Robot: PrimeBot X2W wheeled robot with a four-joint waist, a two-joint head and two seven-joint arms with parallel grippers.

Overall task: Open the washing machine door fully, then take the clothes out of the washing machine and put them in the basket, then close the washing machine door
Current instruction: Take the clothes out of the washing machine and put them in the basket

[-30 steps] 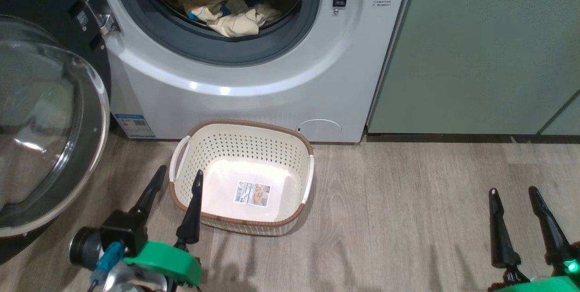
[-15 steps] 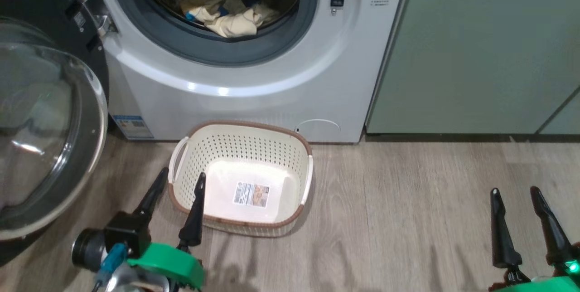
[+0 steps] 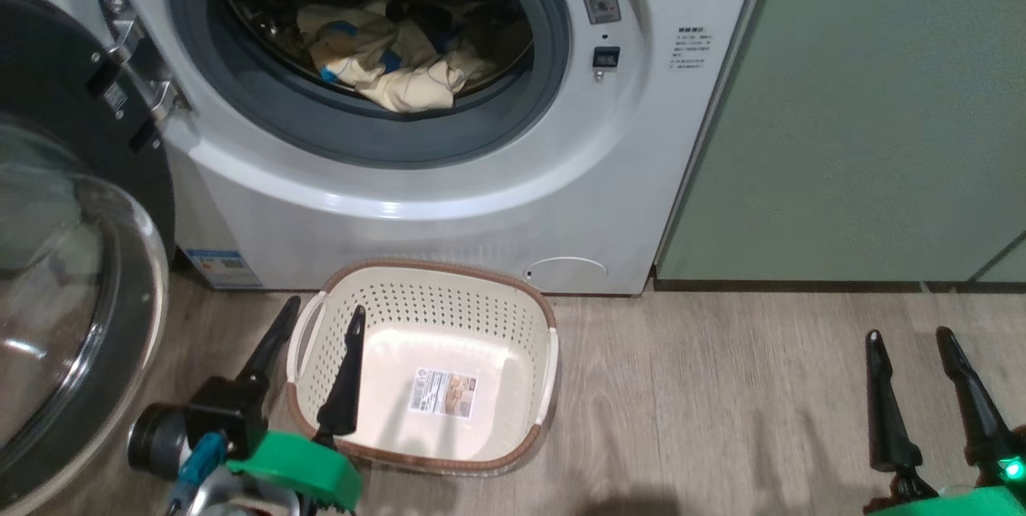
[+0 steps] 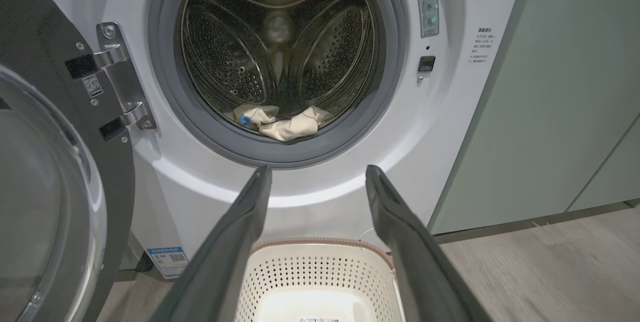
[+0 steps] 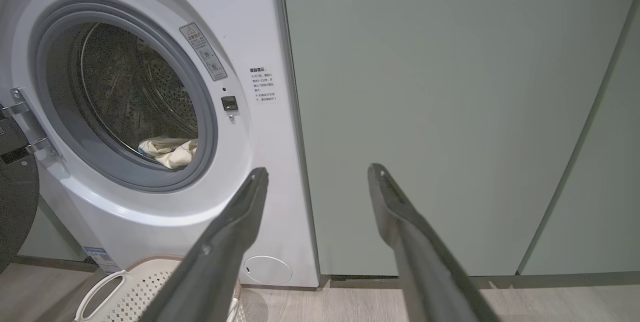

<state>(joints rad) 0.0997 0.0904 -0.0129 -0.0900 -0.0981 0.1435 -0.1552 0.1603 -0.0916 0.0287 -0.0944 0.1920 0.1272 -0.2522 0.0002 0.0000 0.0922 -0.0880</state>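
The washing machine door (image 3: 48, 83) stands wide at nine o'clock, yet the clothes (image 3: 385, 59) lie in the washing machine (image 3: 449, 203) at twelve, the basket (image 3: 437, 268) at six is bare (label (image 3: 439, 392) showing), and the left gripper (image 3: 325, 309) and right gripper (image 3: 909, 336) hang spread, holding nothing: unloading and closing remain

Looks like a home laundry corner. Told by a white front-loading washing machine (image 3: 481, 235) standing right beside pale green cabinets (image 3: 866, 99), on a grey wood-look plank floor (image 3: 721, 404). Told too by pale-yellow clothes (image 3: 401, 75) lying in the steel drum (image 4: 220, 57), and by a small perforated cream plastic basket (image 3: 437, 269) set on the floor just before the machine.
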